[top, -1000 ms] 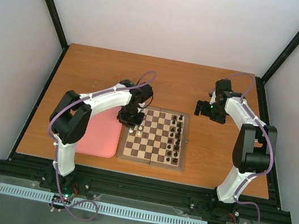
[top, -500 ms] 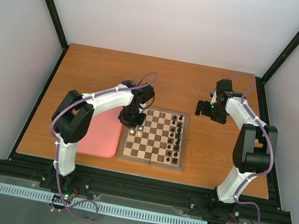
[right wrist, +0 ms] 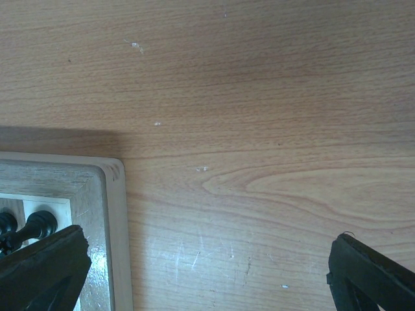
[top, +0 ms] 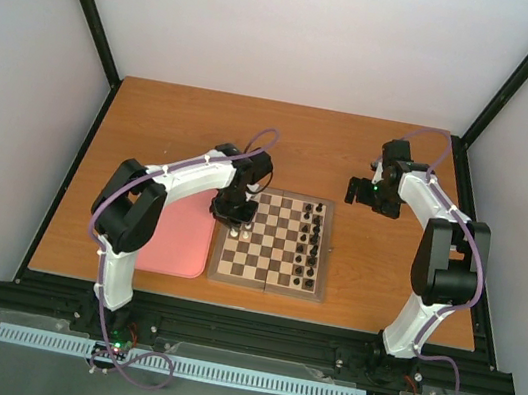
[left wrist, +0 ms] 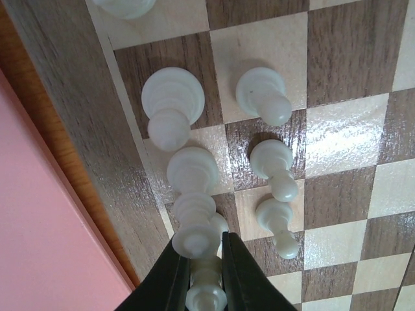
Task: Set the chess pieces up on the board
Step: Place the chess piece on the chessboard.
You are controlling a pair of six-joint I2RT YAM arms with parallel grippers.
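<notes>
Cream chess pieces (left wrist: 172, 97) crowd the left gripper (left wrist: 201, 241), clamped on one; right gripper (right wrist: 206, 259) gapes wide.

You have a pink tray (top: 180, 244) lying flat on the wooden table (top: 203, 137), toward its front left. Well to the tray's right, small black chess pieces (top: 316, 235) stand in a front-to-back line. Nearer you than the tray, past the table's front edge, a white slotted strip (top: 244, 378) runs left to right.
</notes>
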